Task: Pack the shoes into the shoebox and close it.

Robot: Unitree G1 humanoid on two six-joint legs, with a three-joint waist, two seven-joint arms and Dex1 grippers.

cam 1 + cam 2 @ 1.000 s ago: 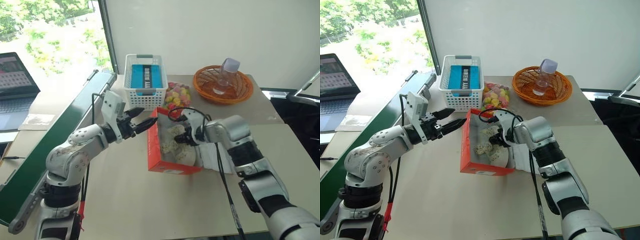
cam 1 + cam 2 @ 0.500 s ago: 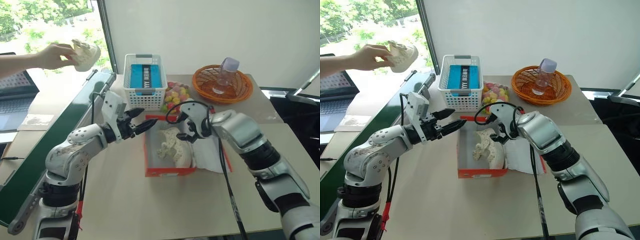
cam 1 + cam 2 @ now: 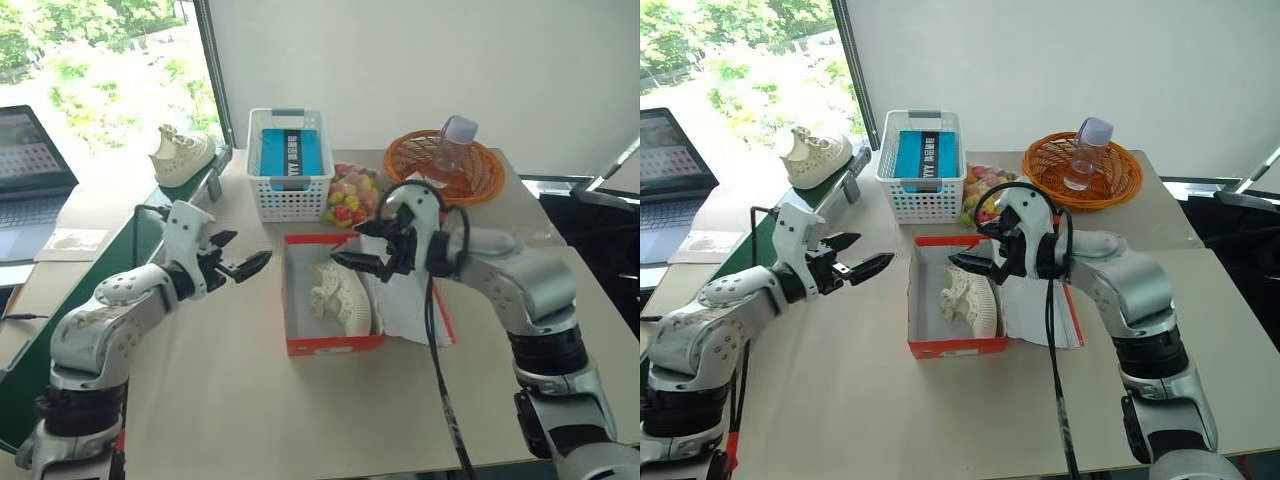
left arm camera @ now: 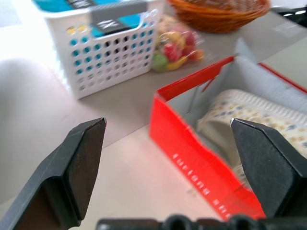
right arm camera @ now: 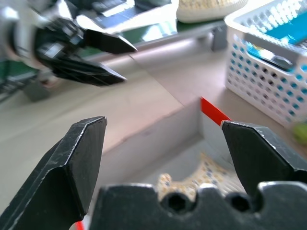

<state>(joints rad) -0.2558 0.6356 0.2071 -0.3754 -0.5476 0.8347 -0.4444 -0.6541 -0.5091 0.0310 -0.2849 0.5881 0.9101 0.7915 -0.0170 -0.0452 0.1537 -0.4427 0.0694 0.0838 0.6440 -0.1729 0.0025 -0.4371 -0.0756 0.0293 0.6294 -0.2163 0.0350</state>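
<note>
Hovering over the table (image 3: 250,400), we hold both end effectors open and empty. Our left end effector (image 3: 240,268) sits at 9 o'clock of the shoebox (image 3: 335,343); our right end effector (image 3: 362,262) hangs above it. One shoe (image 3: 342,298) lies inside; the other shoe (image 3: 182,158) rests at 10 o'clock, beside the basket (image 3: 290,190).

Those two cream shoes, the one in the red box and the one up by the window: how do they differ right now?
The cream-white holey clog in the box lies tipped on its side inside the open red-orange cardboard shoebox, while the cream-white clog by the window stands upright on its sole. The boxed one sits between the robot's two open hands; the other rests on the green conveyor, beyond the left hand. Both look like one matching pair.
</note>
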